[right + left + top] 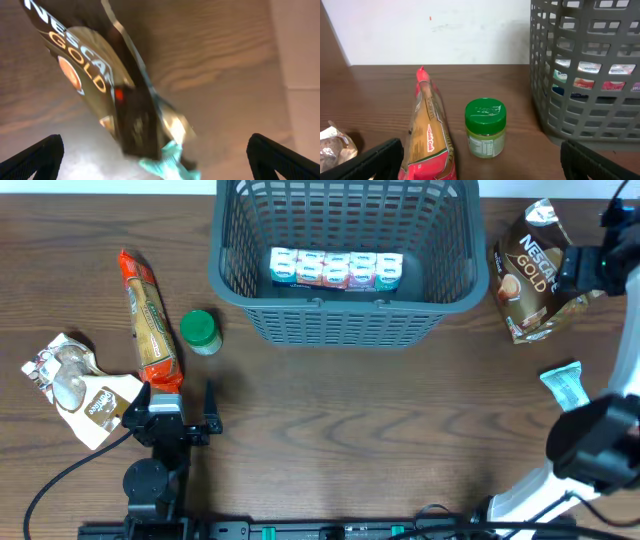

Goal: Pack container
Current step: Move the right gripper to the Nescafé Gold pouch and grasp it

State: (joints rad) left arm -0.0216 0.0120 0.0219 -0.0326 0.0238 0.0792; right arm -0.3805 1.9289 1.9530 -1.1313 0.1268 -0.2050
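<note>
Right of the container (345, 298), which sits far-centre on the desk | my right fingers (590, 268) spread wide over the Nescafé pouch (525, 275), gripping nothing | best: centre on the pouch's edge, close squarely, lift above the rim | left fingers (178, 412) wide open, empty

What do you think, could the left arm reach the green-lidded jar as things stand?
Probably yes: the jar stands just ahead of the open left gripper, the noodle packet beside it, not across.

Blurry pouch (85, 65); container (345, 320) partly off-frame.
</note>
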